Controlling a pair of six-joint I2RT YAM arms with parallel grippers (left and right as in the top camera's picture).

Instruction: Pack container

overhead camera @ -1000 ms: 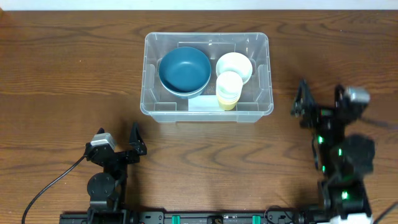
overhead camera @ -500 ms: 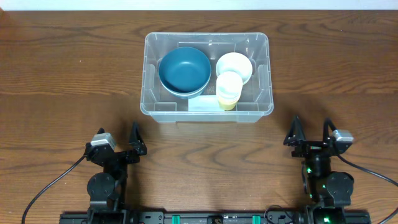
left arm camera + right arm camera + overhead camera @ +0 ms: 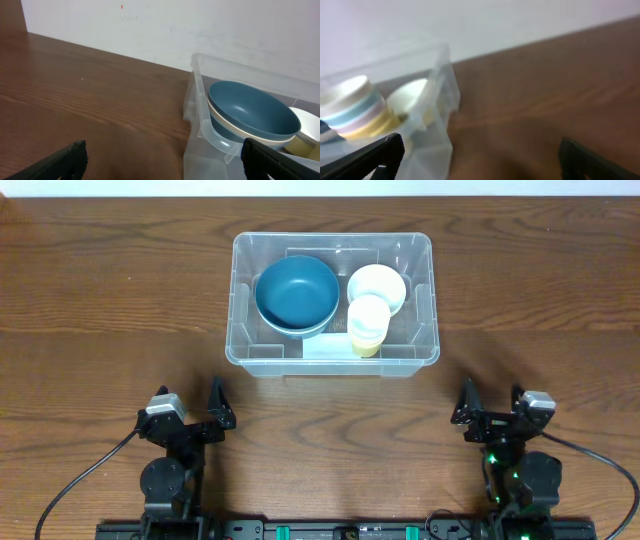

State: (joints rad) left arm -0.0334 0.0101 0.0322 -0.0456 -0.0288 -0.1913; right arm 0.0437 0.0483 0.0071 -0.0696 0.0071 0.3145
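**Overhead view.** The container (image 3: pixel 236 300), a clear rectangular bin with rounded corners, stands on the wooden tabletop (image 3: pixel 100 300); a pale label (image 3: pixel 325 348) shows on its near wall. Inside the container, a blue bowl (image 3: pixel 297 292) fills the left half; a cream bowl (image 3: pixel 378 283) lies in the right half against the far wall; a stack of cups (image 3: pixel 368 322), pale on top and yellowish at the base, stands just in front of the cream bowl, close to the container's near wall.

The left pincer (image 3: pixel 188 398) sits on the near side of the container, off its left corner and well apart from it; its jaws are spread wide and grasp nothing. The right pincer (image 3: pixel 492 398) sits on the near side of the container, off its right corner, likewise well apart; it too is released, with nothing between its jaws.

**Left wrist view.** Two dark fingertips (image 3: pixel 70 160) frame the lower corners; between them lies bare wood, and beyond stands the container's rounded corner; the blue bowl appears to nest in a second bowl with a pale rim.

**Right wrist view.** The picture is blurred; the cups show as bands of cream, blue and yellow behind the container's clear wall, with the cream bowl beside them.
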